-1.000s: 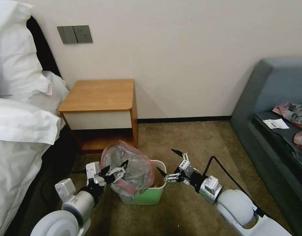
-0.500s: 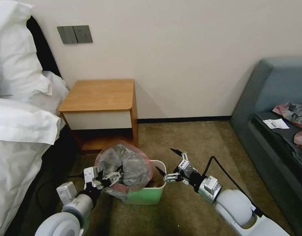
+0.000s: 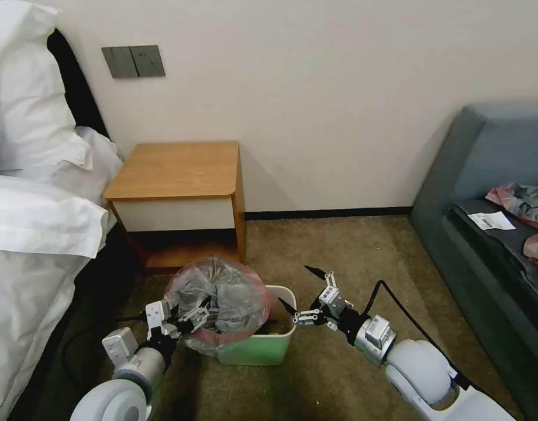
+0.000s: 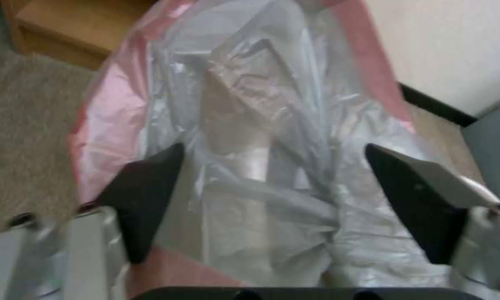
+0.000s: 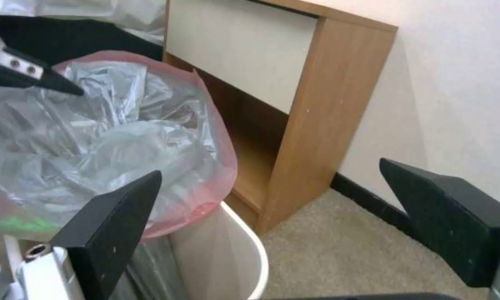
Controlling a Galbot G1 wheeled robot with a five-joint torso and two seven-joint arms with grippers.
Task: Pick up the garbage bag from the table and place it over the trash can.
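The garbage bag (image 3: 222, 301), translucent grey with a pink-red rim, lies crumpled over the left part of the trash can (image 3: 263, 348), a cream-green bin on the carpet in front of the table (image 3: 175, 169). My left gripper (image 3: 193, 313) is at the bag's near left side. It is open, and in the left wrist view its fingers stand wide apart (image 4: 272, 150) with the bag (image 4: 250, 125) between and beyond them. My right gripper (image 3: 298, 287) hovers open just right of the bin, holding nothing. The right wrist view shows the bag (image 5: 122, 137), the bin's rim (image 5: 255, 258) and the table (image 5: 316, 104).
A bed with white linen (image 3: 35, 222) fills the left side. A grey sofa (image 3: 491, 234) stands at the right with pink-grey wads (image 3: 523, 202) and a paper slip on it. Open carpet (image 3: 339, 245) lies behind and right of the bin.
My left arm has drawn back and down toward me, lowering the bag onto the bin's left side, where its mouth now spreads wider. The right arm has hardly moved.
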